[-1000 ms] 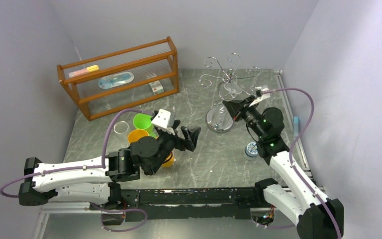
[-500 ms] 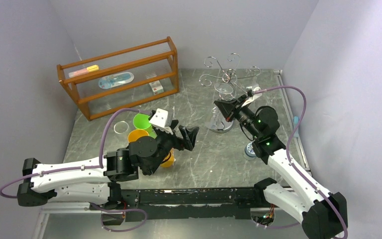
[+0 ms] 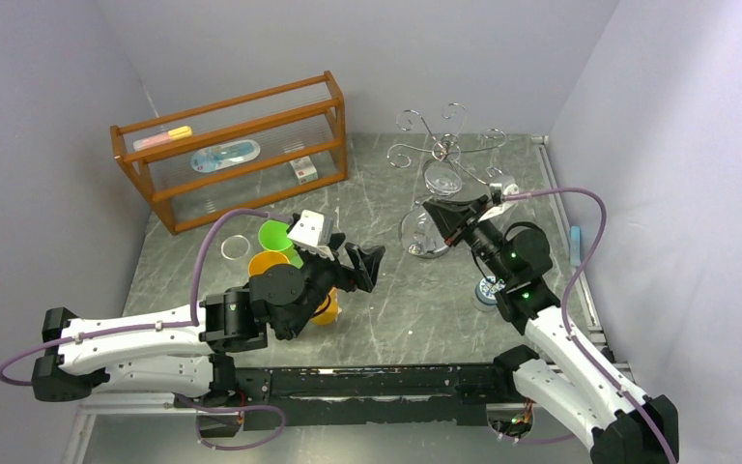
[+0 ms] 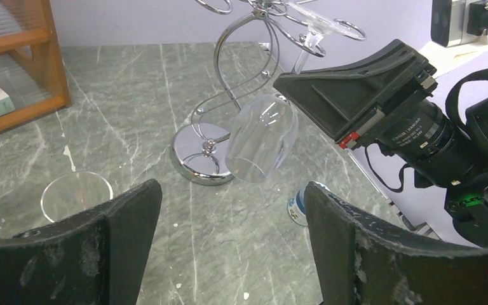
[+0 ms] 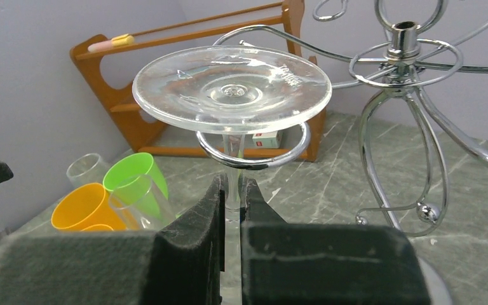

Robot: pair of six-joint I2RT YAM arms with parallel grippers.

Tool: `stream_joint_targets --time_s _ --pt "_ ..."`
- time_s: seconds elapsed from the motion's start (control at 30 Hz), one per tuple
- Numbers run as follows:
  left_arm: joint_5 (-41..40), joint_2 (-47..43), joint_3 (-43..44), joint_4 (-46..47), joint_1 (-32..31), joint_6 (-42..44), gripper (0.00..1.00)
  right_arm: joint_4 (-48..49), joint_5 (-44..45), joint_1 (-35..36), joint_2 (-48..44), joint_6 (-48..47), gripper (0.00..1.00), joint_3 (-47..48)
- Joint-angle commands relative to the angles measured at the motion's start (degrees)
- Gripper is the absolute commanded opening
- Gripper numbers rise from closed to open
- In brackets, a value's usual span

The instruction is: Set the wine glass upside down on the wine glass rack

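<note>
Your right claw [image 3: 435, 211] is shut tight on the stem of the wine glass [image 3: 442, 180]. From the top view it holds the glass up against the wine glass rack [image 3: 447, 147] at the back right of the worktop [image 3: 396, 319]. The glass is inverted and tilted, with its foot among the curled arms and its bowl hanging over the rack's round base. Your left claw [image 3: 362, 266] hangs wide open and empty over the middle of the worktop. It is just beside a green cup [image 3: 275, 235] and an orange cup [image 3: 267, 263], and well apart from the rack. A wooden shelf [image 3: 232, 145] stands at the back left.

In the left wrist view, your left claw's two fingers [image 4: 127, 216] frame the scene with nothing between them. The glass's bowl [image 4: 260, 140] leans down and to the left, rim towards the rack's shiny base [image 4: 194, 162] but clear of the worktop. The right claw [image 4: 356, 89] comes in from the right. A clear cup [image 4: 76, 194] stands at the left.

In the right wrist view, the fingers [image 5: 190, 254] pinch the stem [image 5: 232, 165] with no gap showing. One chrome curl [image 5: 254, 155] circles the stem right under the foot [image 5: 232, 86]. You cannot tell whether the foot rests on that curl or sits just above it. The rack's post [image 5: 404, 38] stands to the right, apart from the foot.
</note>
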Motion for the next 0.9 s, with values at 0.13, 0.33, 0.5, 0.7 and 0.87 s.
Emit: stream_joint_targets --time_s 0.13,0.33,0.5,0.7,0.87 --pt "-0.82 -0.03 0.42 -1.74 0.29 -1.14 0.86 2.23 8.22 0.40 -2.45 -0.20 0.00 -1.29" --pt "-0.42 0.72 1.16 -2.77 0.83 -0.66 0.90 -1.64 12.10 0.38 -0.94 0.34 0.02 -0.08" --pt "5.97 3.40 4.93 -6.08 3.92 -2.18 0.93 -3.09 12.56 0.40 -0.18 1.65 0.18 -0.14" --pt "10.82 3.93 5.71 -10.23 7.86 -5.86 0.94 -6.07 12.96 0.37 -3.77 2.82 0.48 -0.88" --pt "12.64 3.16 6.49 -13.86 10.55 -6.43 0.96 -11.61 10.17 0.29 -8.18 2.12 0.59 -0.37"
